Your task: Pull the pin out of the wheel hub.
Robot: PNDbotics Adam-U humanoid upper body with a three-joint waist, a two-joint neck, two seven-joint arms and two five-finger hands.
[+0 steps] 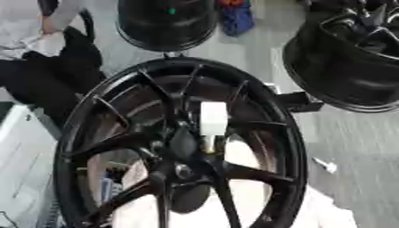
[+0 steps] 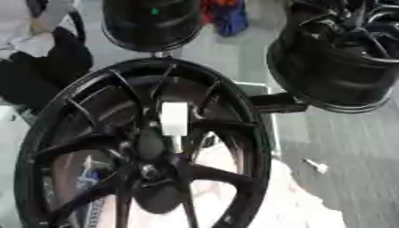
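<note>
While the black wheel hub (image 1: 179, 147) faces upward, a white pin (image 1: 213, 118) is seen at its centre; no fingers are shown.

Grey floor (image 1: 355, 142), two spare black rims (image 1: 166, 22) beyond, a blue object (image 1: 235, 18) at the far edge.
</note>
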